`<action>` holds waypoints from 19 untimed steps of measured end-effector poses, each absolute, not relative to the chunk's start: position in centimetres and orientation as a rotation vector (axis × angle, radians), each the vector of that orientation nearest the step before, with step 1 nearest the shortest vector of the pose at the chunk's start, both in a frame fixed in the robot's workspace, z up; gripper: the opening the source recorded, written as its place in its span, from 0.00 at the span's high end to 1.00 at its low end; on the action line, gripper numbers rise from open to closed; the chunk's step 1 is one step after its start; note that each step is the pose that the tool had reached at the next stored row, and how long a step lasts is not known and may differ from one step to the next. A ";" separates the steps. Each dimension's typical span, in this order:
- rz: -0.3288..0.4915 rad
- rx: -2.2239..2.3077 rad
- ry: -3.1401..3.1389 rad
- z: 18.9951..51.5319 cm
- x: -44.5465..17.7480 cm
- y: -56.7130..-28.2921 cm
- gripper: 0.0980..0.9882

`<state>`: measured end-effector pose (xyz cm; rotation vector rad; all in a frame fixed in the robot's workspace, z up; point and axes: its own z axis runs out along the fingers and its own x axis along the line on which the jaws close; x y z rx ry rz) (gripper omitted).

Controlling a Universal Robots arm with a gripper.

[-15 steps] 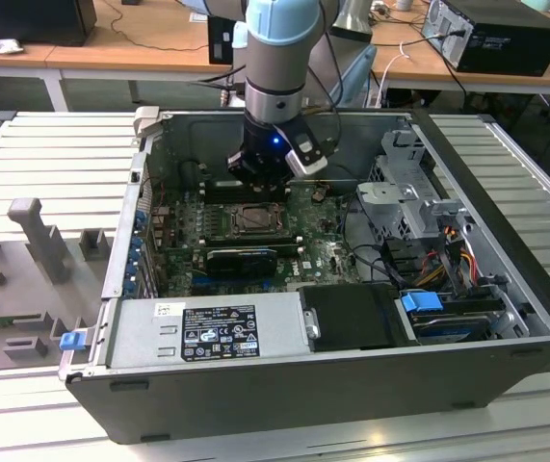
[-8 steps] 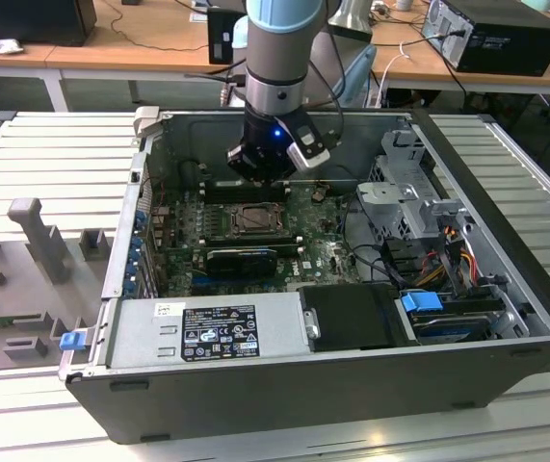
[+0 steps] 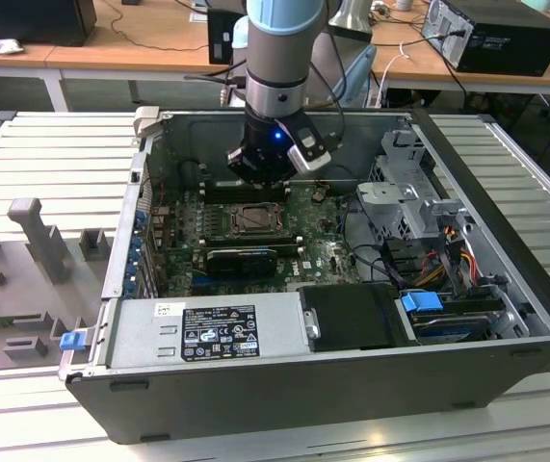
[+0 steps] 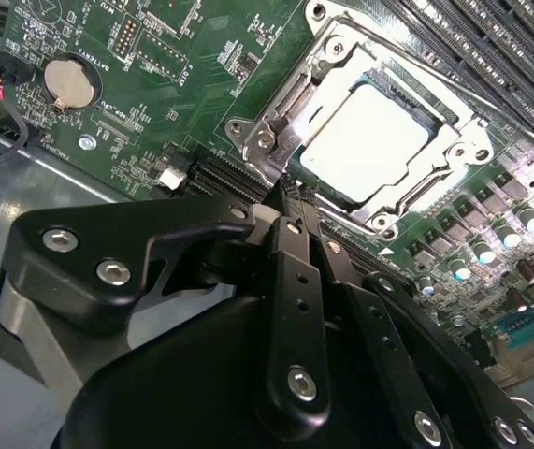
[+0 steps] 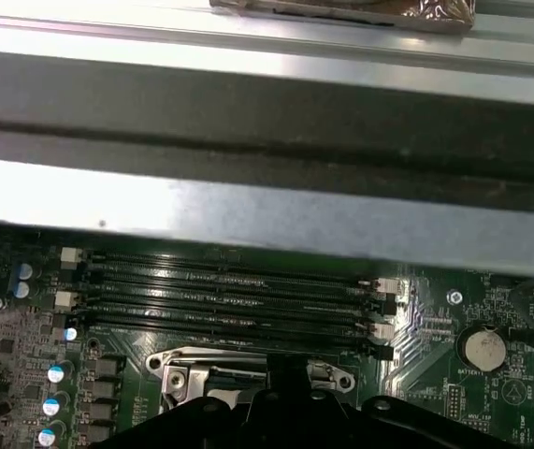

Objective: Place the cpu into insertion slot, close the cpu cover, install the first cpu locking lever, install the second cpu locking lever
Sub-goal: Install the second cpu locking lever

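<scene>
The gripper [image 4: 290, 192] has its black fingers [image 4: 295, 271] pressed together, with nothing between them. The tips point down at the corner of the cpu cover [image 4: 276, 126]. The shiny cover lies flat on the green board [image 4: 154, 84], and the cpu [image 4: 365, 140] shows pale through its square window. In the exterior view the gripper [image 3: 260, 183] hangs inside the open computer case [image 3: 284, 385], just above the cpu cover [image 3: 255, 219], near the board's back edge.

One cpu [image 4: 364, 140], one cpu cover [image 4: 295, 94], eight memory slots [image 5: 229, 295], one coin battery [image 4: 67, 83], one end effector [image 4: 290, 201].
</scene>
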<state>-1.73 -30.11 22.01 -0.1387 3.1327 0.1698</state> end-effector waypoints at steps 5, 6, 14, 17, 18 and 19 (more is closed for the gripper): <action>0.169 -0.138 3.133 22.1 -1.7 -30.6 0.99; 0.170 -0.138 3.133 22.2 -1.7 -30.6 0.99; 0.170 -0.139 3.133 22.4 -1.7 -30.7 0.99; 0.170 -0.139 3.133 22.5 -1.7 -30.7 0.99; 0.170 -0.139 3.133 22.6 -1.7 -30.7 0.99; 0.170 -0.139 3.133 22.6 -1.7 -30.7 0.99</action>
